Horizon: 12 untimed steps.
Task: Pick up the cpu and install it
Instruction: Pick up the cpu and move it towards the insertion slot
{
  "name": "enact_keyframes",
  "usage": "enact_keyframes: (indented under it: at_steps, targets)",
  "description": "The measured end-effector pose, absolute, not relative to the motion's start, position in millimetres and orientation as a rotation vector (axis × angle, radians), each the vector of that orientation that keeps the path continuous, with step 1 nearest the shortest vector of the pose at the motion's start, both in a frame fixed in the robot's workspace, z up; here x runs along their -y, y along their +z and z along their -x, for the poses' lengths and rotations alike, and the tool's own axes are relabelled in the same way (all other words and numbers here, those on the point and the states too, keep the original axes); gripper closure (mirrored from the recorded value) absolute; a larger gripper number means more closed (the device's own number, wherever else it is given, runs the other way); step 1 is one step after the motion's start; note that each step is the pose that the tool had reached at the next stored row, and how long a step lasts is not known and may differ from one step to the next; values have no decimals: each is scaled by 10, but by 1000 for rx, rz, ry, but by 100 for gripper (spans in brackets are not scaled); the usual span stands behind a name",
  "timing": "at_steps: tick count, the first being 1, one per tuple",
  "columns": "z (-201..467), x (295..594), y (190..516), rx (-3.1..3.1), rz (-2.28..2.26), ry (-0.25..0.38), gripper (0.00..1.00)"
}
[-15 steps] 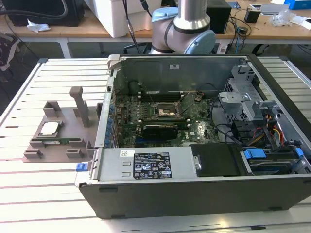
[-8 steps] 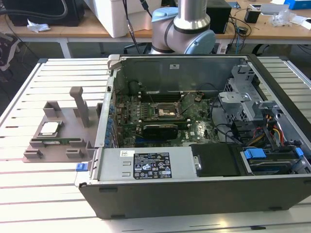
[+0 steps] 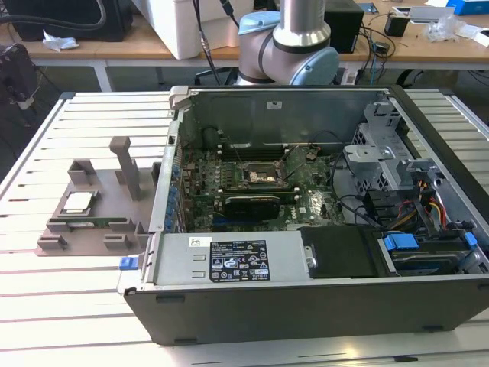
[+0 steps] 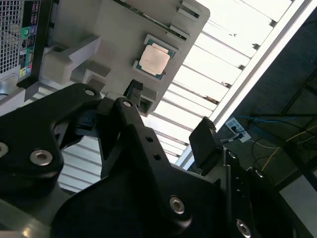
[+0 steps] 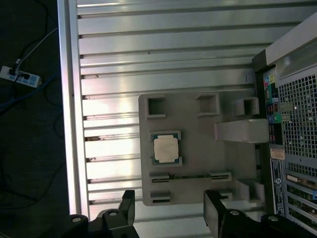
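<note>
Jaws wide apart and empty, touching nothing: black gripper (image 5: 171, 213) hovering above the grey plastic holder (image 5: 198, 153). At the exterior view's left, small flat square silvery cpu (image 3: 79, 202) lying untouched in its holder recess; rightward, open dark computer case (image 3: 306, 306) with black square socket (image 3: 262, 174). Judged as approach stage of picking, calling for descent centred over the chip's thin edges.

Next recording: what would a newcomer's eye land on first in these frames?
The open computer case sits in the middle of the exterior view, its green motherboard laid bare. On the exterior view's left, a grey fixture rests on the slatted table with the cpu lying in it, silvery top up. In the first wrist view the end effector hangs open and empty, clear of the cpu.
</note>
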<state>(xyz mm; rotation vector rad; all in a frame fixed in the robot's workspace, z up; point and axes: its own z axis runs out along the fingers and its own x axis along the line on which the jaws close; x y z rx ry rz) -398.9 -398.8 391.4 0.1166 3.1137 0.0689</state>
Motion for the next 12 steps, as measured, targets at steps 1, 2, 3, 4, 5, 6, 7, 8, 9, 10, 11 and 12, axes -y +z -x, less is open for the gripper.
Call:
enact_keyframes:
  at_steps: [1, 2, 3, 4, 5, 6, 7, 8, 9, 10, 11, 12]
  targets:
    - [3989, 3988, 3914, -3114, -117, 69, 34]
    - [3989, 3988, 3914, -3114, -117, 68, 34]
    - [3991, 3987, 3915, -3114, -117, 60, 34]
    - [3991, 3986, 3914, -3114, -116, 41, 34]
    - [3989, 3982, 3914, -3113, -116, -1, 34]
    - [3989, 3982, 3914, -3113, -115, -2, 34]
    - [3989, 3982, 3914, -3113, -115, -2, 34]
    - [3989, 3982, 3914, -3113, -115, -2, 34]
    - [3989, 3981, 3912, -3113, -116, -2, 34]
    - [3989, 3981, 3904, -3113, -116, -2, 34]
    - [3987, 3980, 3886, -3113, -116, -2, 34]
    - [3983, 3979, 3863, -3114, -116, -2, 34]
